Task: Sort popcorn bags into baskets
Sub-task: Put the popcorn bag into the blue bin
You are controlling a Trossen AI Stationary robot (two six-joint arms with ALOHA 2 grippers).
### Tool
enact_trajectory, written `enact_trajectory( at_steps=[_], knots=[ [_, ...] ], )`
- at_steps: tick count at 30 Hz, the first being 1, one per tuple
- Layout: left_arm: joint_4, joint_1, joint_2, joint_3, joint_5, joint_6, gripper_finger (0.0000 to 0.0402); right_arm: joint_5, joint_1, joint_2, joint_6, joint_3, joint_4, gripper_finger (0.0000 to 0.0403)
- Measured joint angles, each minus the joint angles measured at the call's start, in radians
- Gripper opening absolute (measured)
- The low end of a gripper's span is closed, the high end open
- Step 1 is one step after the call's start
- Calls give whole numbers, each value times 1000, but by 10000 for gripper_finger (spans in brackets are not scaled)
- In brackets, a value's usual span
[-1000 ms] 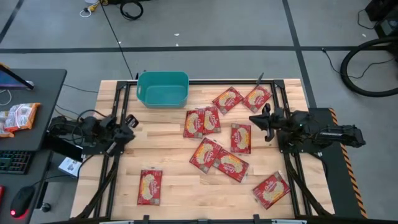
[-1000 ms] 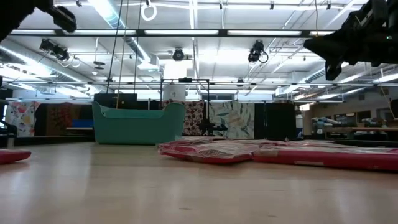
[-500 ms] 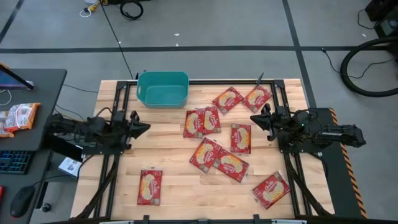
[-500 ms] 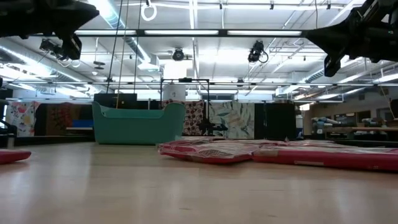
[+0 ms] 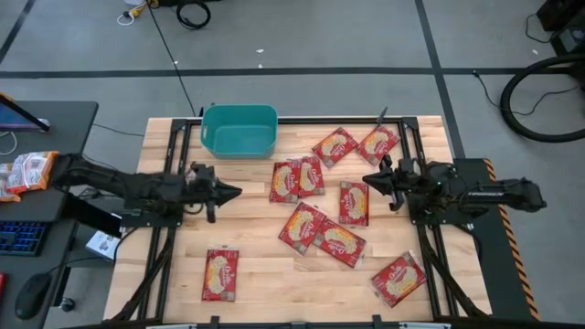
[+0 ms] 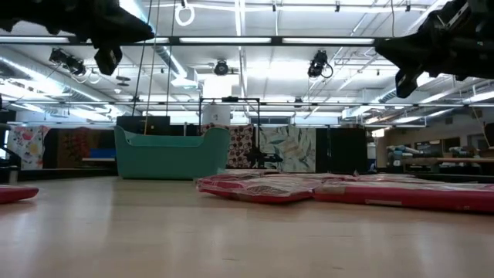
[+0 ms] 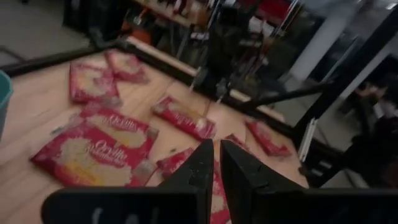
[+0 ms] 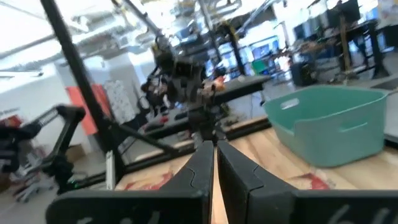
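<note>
Popcorn bags, flat red rectangular packets with cream-yellow ovals, all lie on the wooden table (image 5: 247,238); none sit in the teal plastic rectangular bin (image 5: 239,130).

High view: bin stands at the table's far edge, left of centre. Overlapping pair of bags (image 5: 296,178) just right of and nearer than the bin. Two more bags (image 5: 356,144) right of the bin by the far edge. One bag (image 5: 354,203) and an overlapping pair (image 5: 322,232) further toward the near edge. Lone bag (image 5: 220,274) sits well apart, on the near side straight down from the bin. Another bag (image 5: 398,279) at the near right corner. Left gripper (image 5: 230,192) hangs over bare wood, nearer than the bin, pointing at the overlapping pair. Right gripper (image 5: 369,180) hangs beside the single middle bag, well right of the bin.

Low view: bin (image 6: 171,154) stands at the back; bags (image 6: 270,188) lie flat to its right, one bag edge (image 6: 15,193) far to its left. Both arms are up high, clear of the table.

Left wrist view: left gripper (image 7: 216,163) has fingers pressed nearly together, holding nothing; bags (image 7: 99,146) spread on the wood beyond.

Right wrist view: right gripper (image 8: 215,163) also has fingers nearly together, holding nothing; bin (image 8: 326,124) ahead, off to one side.
</note>
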Motion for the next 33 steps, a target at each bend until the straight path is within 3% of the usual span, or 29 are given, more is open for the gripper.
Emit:
enact_trajectory(
  at_steps=[5, 11, 17, 24, 33],
  knots=[
    [-92, 49, 123, 116, 12, -3, 60, -1, 0, 63, -33, 3, 64, 27],
    [-151, 170, 244, 218, 145, -1, 95, -24, -1, 127, -77, 3, 142, 27],
    [-152, 278, 331, 241, 249, 50, 103, -3, -1, 147, -72, 3, 149, 27],
    [-148, 330, 461, 243, 259, 122, 103, 61, -1, 147, -95, 3, 172, 27],
    [-105, 309, 635, 288, 258, 260, 103, 108, -1, 161, -98, 4, 213, 27]
  ],
)
